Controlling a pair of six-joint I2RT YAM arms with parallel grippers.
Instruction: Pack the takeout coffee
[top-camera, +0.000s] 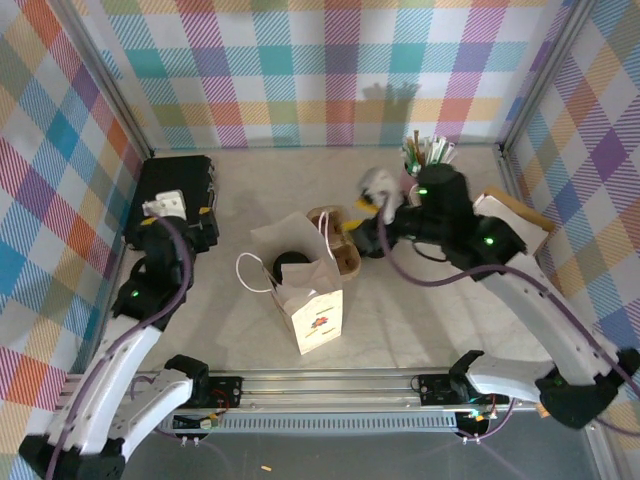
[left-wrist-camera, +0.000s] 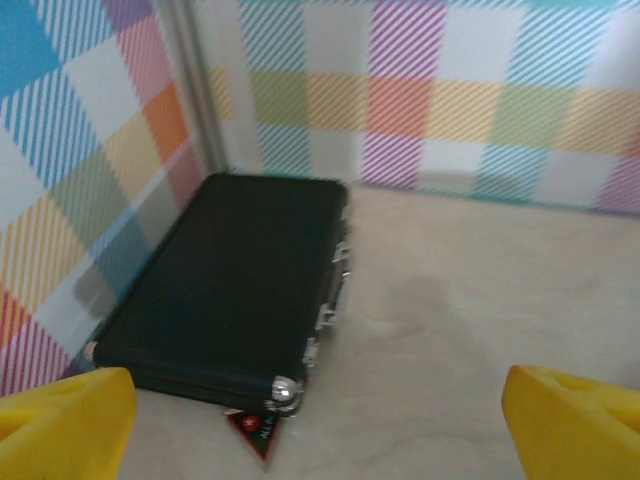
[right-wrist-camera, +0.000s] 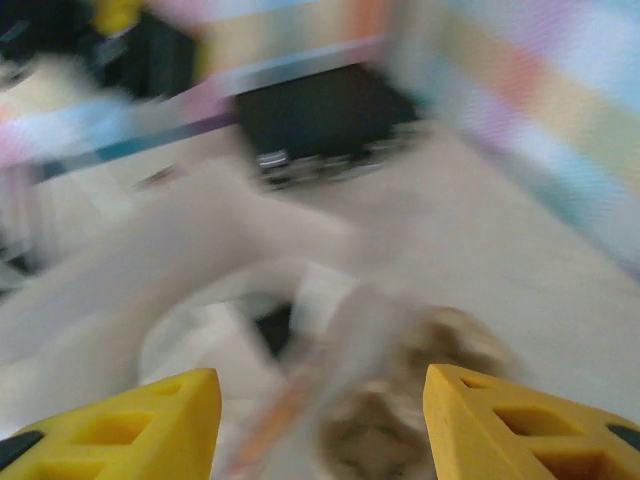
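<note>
Top external view is showing the takeout coffee (top-camera: 293, 268) sitting down inside the white paper bag (top-camera: 318, 310), with only its black lid peeking through the open mouth, so the packing itself is looking done. The right gripper (right-wrist-camera: 320, 420) is hovering near the bag's far side, blurred, its fingers parted and holding nothing. The left gripper (left-wrist-camera: 320, 430) is gaping wide and empty near the black case (left-wrist-camera: 225, 280). Pulling the arm clear is probably all that is remaining.
</note>
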